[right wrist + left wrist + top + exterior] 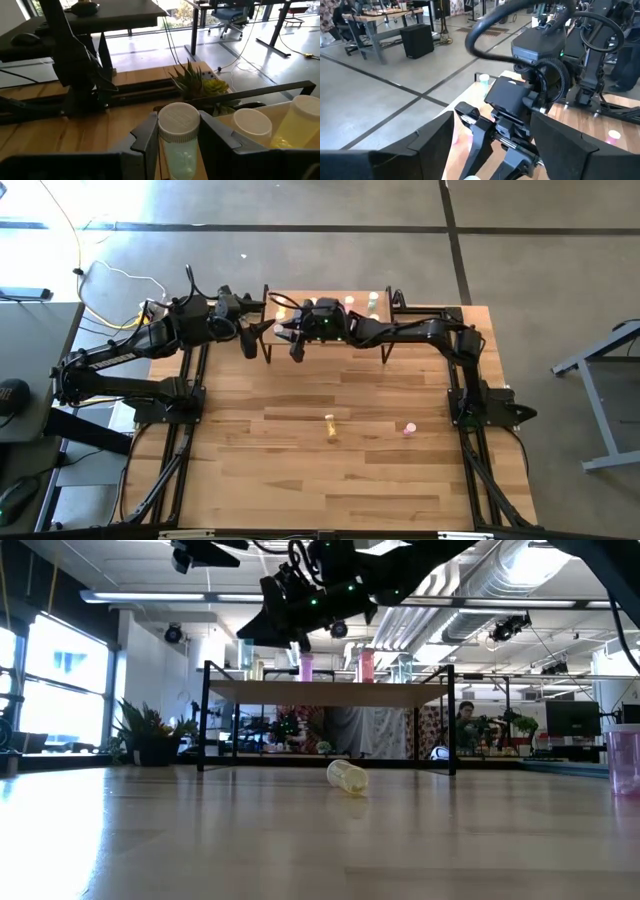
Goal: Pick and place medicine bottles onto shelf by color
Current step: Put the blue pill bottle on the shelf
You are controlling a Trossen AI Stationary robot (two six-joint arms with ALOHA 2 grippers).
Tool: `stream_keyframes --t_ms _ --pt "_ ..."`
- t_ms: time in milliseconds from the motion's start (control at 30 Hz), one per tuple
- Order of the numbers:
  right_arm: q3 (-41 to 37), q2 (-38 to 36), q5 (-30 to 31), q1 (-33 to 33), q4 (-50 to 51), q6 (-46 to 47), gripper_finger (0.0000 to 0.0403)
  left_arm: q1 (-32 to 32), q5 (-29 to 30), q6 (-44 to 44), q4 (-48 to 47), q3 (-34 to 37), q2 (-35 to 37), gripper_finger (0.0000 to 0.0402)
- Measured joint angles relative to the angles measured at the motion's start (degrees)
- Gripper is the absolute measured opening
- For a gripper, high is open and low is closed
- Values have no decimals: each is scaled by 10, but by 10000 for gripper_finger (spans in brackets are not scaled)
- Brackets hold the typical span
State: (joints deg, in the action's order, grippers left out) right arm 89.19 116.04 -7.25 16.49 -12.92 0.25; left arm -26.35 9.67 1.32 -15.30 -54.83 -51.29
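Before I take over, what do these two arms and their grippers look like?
Both arms are black, jointed and tubular, rising from black frames at the table's side edges. The left gripper and the right gripper each have two dark, flat, angular fingers. Thick black cable loops over the right wrist housing, which shows small green lights. No markings are readable.

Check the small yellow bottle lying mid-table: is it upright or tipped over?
Tipped over. The small yellow bottle lies on its side on the wooden tabletop, in front of the shelf; the high view shows it elongated.
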Motion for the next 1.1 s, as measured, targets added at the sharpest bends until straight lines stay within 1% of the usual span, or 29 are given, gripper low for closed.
stream_keyframes --t_ms 300,633,967,1100 --pt "0 10 8 14 -2 10 103 0 0 0 0 0 0 255" --pt "0 15 3 15 9 10 103 0 1 -20 1 0 0 255" --pt "0 15 3 15 11 12 103 0 1 -20 1 0 0 255" --pt "0 15 9 15 11 15 113 0 2 -20 1 0 0 255"
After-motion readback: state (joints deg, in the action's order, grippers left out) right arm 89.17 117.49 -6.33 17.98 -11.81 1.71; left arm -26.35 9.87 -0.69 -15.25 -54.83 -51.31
